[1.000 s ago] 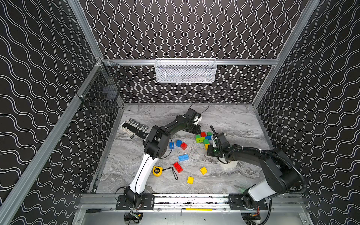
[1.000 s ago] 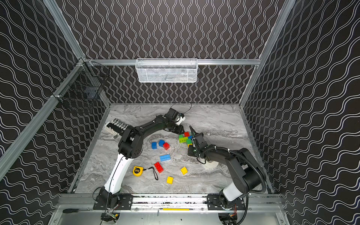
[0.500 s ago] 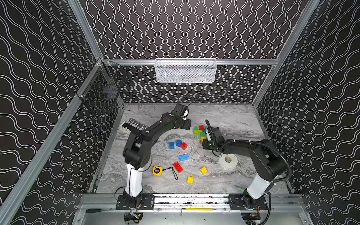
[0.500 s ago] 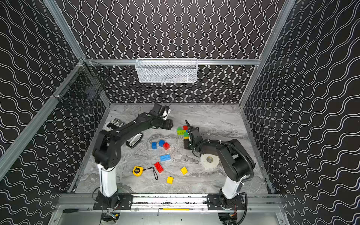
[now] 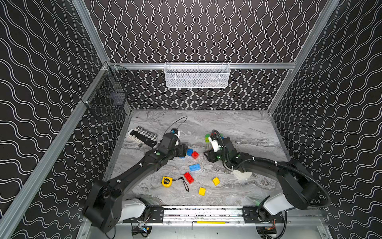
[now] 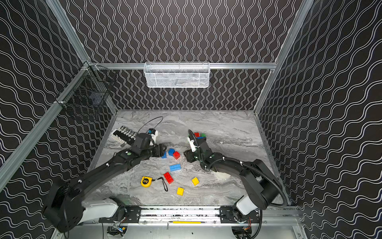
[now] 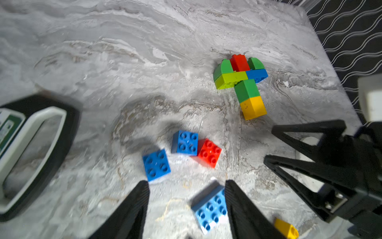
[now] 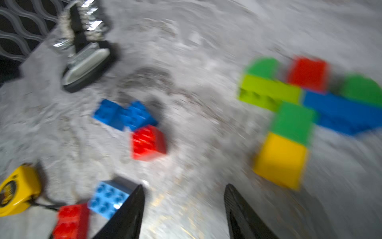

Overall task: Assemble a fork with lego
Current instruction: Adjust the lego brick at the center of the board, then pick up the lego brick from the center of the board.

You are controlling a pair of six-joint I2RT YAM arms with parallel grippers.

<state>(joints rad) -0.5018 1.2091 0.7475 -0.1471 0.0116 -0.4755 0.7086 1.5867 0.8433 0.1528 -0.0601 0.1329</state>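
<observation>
The assembled lego piece [image 7: 240,82] lies flat on the marble table: a yellow and green stem, a lime and blue crossbar, and green, red and green prongs. Both top views show only part of it [image 5: 207,137] [image 6: 199,135] behind my right wrist. Neither gripper touches it. My left gripper [image 5: 184,151] [image 7: 186,182] is open beside loose blue [image 5: 189,152] and red [image 5: 195,155] square bricks. A light-blue oblong brick [image 7: 210,209] lies on the table under its fingers. My right gripper [image 5: 207,154] [image 8: 184,186] is open and empty, nearer than the assembly [image 8: 293,115].
Loose bricks lie at the front: a red oblong [image 5: 189,177] and two yellow ones [image 5: 215,181] [image 5: 202,191]. A yellow tape measure [image 5: 166,181] sits front left, a socket rail [image 5: 144,134] back left, a white tape roll [image 5: 242,174] under my right arm. Mesh baskets [image 5: 197,75] [image 5: 109,99] hang on the walls.
Both grippers opened, and the assembled piece lies on the table. Both arms rose, and the left one drew back from it.
</observation>
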